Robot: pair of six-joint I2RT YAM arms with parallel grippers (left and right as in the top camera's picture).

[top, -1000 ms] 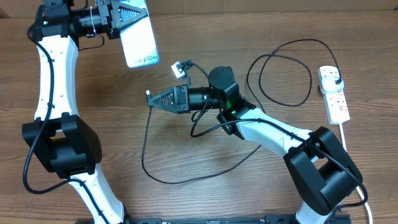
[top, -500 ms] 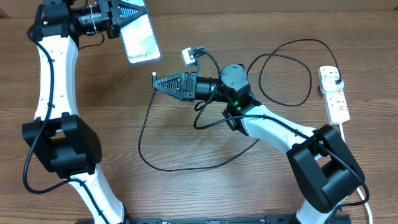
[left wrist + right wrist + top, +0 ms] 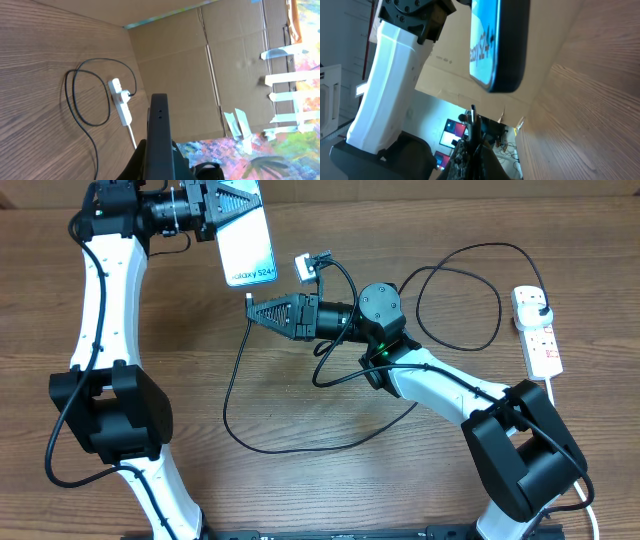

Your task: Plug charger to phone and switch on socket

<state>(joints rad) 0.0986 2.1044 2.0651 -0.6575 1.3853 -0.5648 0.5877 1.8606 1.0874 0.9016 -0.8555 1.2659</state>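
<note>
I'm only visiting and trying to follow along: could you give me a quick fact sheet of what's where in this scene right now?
Left hand: shut on the phone, lifted off the table, screen lit
Right hand: shut on the charger near its connector tip, tip pointing toward the phone
Tip and phone: apart, not yet plugged in
Charger plug: in the socket, far right in the overhead view
Socket switches: too small to tell on or off

Teal-lit phone (image 3: 248,242), black charger (image 3: 226,405), white red-marked socket (image 3: 538,335), wood-grain table (image 3: 330,490).
</note>
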